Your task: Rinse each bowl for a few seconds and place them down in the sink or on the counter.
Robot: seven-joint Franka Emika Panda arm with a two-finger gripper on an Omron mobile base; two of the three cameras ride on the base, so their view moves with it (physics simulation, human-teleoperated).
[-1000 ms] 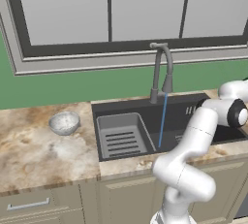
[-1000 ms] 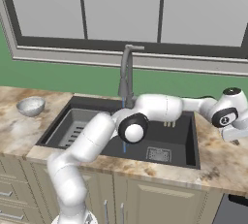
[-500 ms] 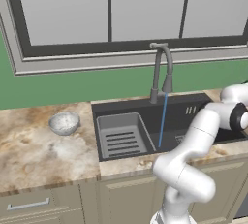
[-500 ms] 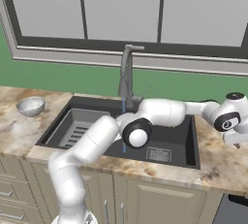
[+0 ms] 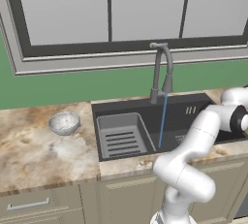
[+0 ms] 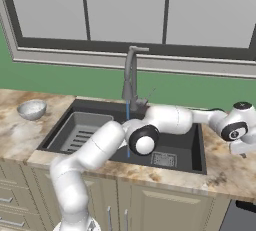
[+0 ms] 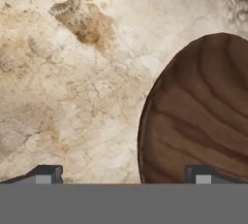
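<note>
The dark reddish-brown bowl [image 7: 203, 116] sits on the marbled counter [image 7: 72, 97], close under the hand. My gripper [image 7: 123, 175] is open above it. One fingertip [image 7: 198, 173] hangs over the bowl and the other [image 7: 48, 173] over bare stone, so the bowl's near rim lies between them. Nothing is held. The speckled grey-white bowl [image 5: 64, 122] [image 6: 32, 109] stands upright on the counter left of the sink [image 5: 184, 109] [image 6: 95, 110]. My arm [image 6: 170, 120] stretches across the sink to the counter on its right.
A thin blue stream [image 5: 162, 121] runs from the grey gooseneck faucet [image 5: 162, 68] [image 6: 131, 75] into the basin. A grey slotted insert tray [image 5: 121, 136] [image 6: 82, 130] fills the sink's left half. A window and green wall stand behind the counter.
The hand has dropped a little lower and further right over the counter beside the sink. The jaws stayed open; the speckled bowl has not moved.
</note>
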